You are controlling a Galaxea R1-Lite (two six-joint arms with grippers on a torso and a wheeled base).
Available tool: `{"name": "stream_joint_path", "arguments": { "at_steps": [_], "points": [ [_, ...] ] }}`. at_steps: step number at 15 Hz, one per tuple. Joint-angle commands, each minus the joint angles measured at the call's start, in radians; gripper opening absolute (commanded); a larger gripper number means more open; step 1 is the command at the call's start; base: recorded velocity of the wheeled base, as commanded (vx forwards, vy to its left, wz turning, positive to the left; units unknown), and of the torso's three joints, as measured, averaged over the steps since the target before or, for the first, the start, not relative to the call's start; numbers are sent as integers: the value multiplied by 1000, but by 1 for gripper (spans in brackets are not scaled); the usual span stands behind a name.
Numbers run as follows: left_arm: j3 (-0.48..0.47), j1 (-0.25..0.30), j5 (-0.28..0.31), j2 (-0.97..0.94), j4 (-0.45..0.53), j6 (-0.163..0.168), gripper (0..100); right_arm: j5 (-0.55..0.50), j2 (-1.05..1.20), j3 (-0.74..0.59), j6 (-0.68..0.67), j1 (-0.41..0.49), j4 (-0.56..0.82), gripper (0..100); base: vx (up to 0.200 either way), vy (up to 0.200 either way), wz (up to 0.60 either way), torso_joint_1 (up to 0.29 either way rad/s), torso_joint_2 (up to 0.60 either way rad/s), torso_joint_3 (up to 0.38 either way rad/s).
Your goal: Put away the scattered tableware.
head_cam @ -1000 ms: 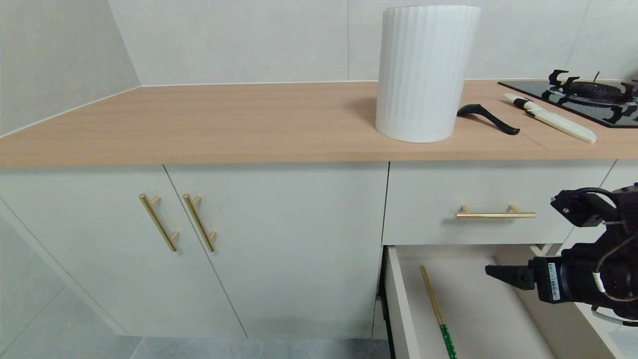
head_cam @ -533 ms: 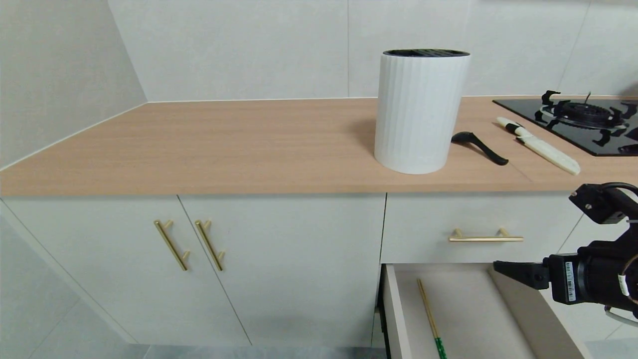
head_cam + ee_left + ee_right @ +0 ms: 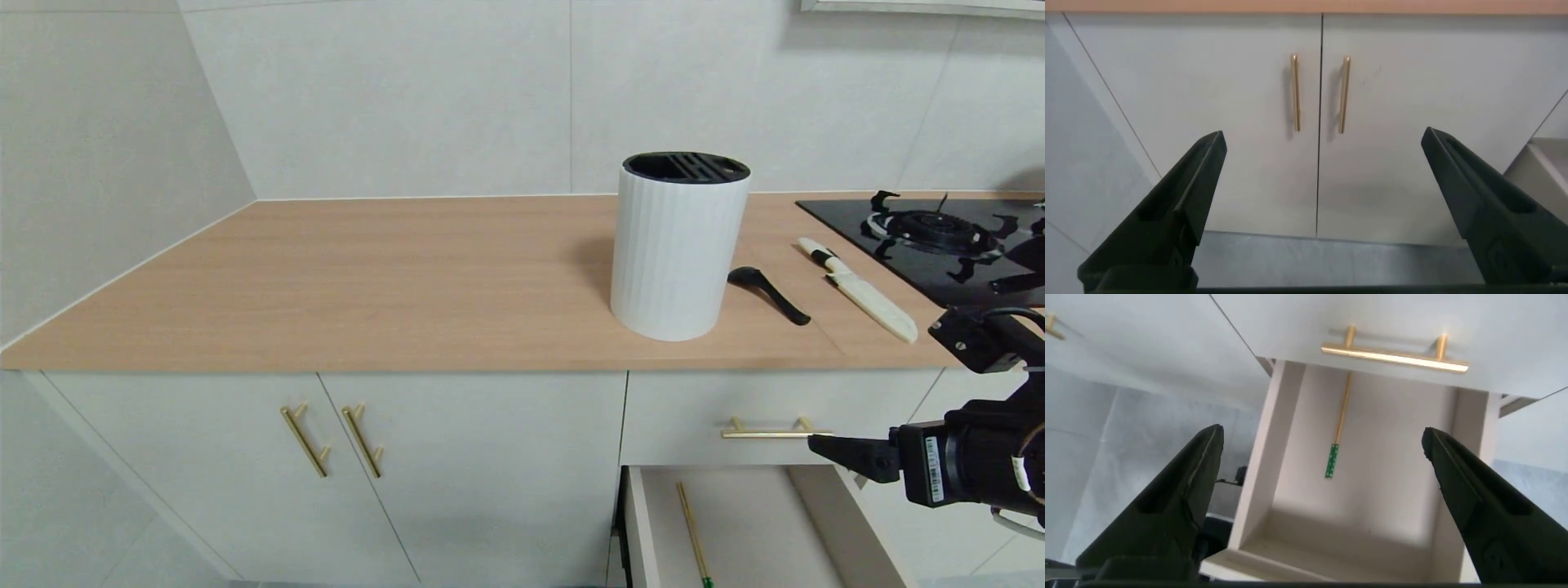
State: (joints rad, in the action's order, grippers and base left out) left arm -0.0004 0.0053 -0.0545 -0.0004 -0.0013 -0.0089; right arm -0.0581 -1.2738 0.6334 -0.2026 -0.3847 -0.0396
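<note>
- Upward shift of the whole head view: the camera has risen, so the slotted top of the white holder (image 3: 679,245) now shows. Items on the bench (image 3: 367,286) keep their places.
- Right claw (image 3: 824,447) has come up relative to the open drawer (image 3: 638,523). It now sits level with the upper drawer handle (image 3: 775,430), jaws wide and empty.
- Judgement: the chopsticks (image 3: 692,535) are already stowed in the drawer, so the rig appears set for pickups from the bench top.
- Remaining tableware: the black spoon (image 3: 767,292) lies at 3 o'clock of the holder, just beside it. The white knife (image 3: 857,287) lies farther out at 3 o'clock, apart from the spoon and short of the hob (image 3: 931,237).
- Left claw (image 3: 1323,163): jaws wide and empty, facing the cabinet doors (image 3: 1413,122).
- Obstructions: the open drawer projects below the bench edge, and the holder stands close to the spoon's bowl.
</note>
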Motion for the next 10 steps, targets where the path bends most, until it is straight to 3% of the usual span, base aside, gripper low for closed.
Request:
{"name": "stream_joint_path", "arguments": {
  "at_steps": [1,6,10],
  "points": [
    [0,1,-1,0,0,0,100,0,-1,-1,2,0,-3,100,0,0,0,203,-476,-281],
    [0,1,-1,0,0,0,100,0,-32,17,40,12,-51,100,0,0,0,53,-121,-74],
    [0,1,-1,0,0,0,100,86,-302,155,229,213,-312,100,0,0,0,0,0,0]
  ]
}}
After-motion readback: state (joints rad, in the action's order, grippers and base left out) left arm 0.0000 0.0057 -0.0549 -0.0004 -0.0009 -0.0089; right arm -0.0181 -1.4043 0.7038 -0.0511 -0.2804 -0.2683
